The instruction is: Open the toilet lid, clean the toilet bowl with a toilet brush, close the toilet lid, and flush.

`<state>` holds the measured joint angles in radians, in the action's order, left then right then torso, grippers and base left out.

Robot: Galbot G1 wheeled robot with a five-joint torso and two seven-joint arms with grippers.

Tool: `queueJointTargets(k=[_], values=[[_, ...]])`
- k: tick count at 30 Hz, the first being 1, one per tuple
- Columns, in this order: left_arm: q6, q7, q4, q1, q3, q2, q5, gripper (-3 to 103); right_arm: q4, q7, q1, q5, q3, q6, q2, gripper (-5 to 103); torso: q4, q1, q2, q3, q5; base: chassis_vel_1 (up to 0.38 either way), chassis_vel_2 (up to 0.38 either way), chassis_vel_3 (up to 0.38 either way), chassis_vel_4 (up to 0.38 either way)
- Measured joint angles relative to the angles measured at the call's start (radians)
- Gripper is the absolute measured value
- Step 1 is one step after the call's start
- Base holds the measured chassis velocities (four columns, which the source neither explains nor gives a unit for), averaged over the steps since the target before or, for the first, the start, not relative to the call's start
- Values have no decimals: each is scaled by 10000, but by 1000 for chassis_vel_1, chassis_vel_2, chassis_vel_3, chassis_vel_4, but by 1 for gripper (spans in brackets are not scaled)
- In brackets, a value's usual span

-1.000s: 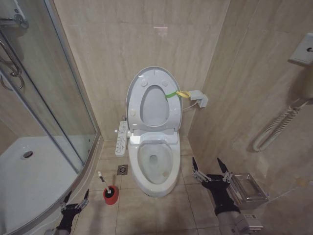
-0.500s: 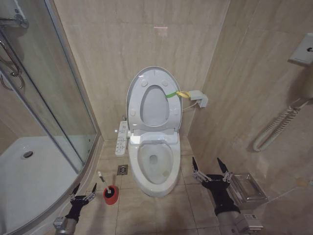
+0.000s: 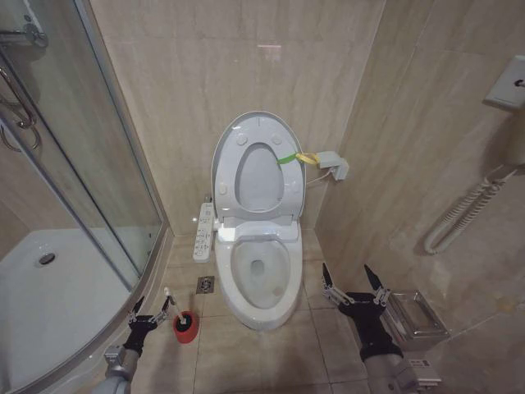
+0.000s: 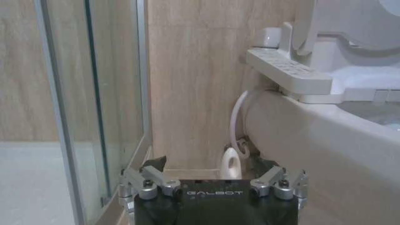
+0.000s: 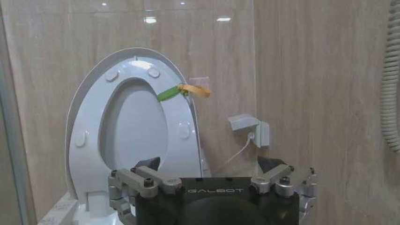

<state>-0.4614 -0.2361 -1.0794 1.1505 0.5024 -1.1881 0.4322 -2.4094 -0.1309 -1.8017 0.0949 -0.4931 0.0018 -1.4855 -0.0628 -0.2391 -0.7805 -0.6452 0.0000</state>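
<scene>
While left tool (image 3: 152,308) gapes, toilet brush (image 3: 174,305) bristles hide.

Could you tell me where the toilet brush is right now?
The toilet brush stands in its red holder on the floor left of the toilet bowl, beside the left gripper.

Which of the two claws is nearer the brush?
The left tool, open, low beside the toilet brush in its red cup; the right tool hangs to the right of the bowl.
</scene>
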Motion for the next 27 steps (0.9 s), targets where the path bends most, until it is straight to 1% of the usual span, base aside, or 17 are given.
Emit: queueJointTargets(k=[1,7,8,12,18,22,27], values=[[-10,-20,91,-98,-33,10,5,93,0,0,0,0,0,0,0,100,-1,0,0,0,0,0,0,0,0],[-87,-294,452,-464,-259,8,54,93,0,0,0,0,0,0,0,100,-2,0,0,0,0,0,0,0,0],[-102,-414,537,-532,-328,6,93,86,0,0,0,0,0,0,0,100,-1,0,0,0,0,0,0,0,0],[-143,-610,804,-718,-430,-10,151,86,-1,0,0,0,0,0,0,100,-1,0,0,0,0,0,0,0,0],[-155,-687,1057,-889,-533,-28,224,85,0,0,0,0,0,0,0,100,-1,0,0,0,0,0,0,0,0],[-148,-736,1407,-1046,-682,-75,419,84,0,0,0,0,0,0,0,100,-1,0,0,0,0,0,0,0,0],[-148,-805,1606,-1130,-720,-145,424,84,0,0,0,0,0,0,0,100,-1,0,0,0,0,0,0,0,0]])
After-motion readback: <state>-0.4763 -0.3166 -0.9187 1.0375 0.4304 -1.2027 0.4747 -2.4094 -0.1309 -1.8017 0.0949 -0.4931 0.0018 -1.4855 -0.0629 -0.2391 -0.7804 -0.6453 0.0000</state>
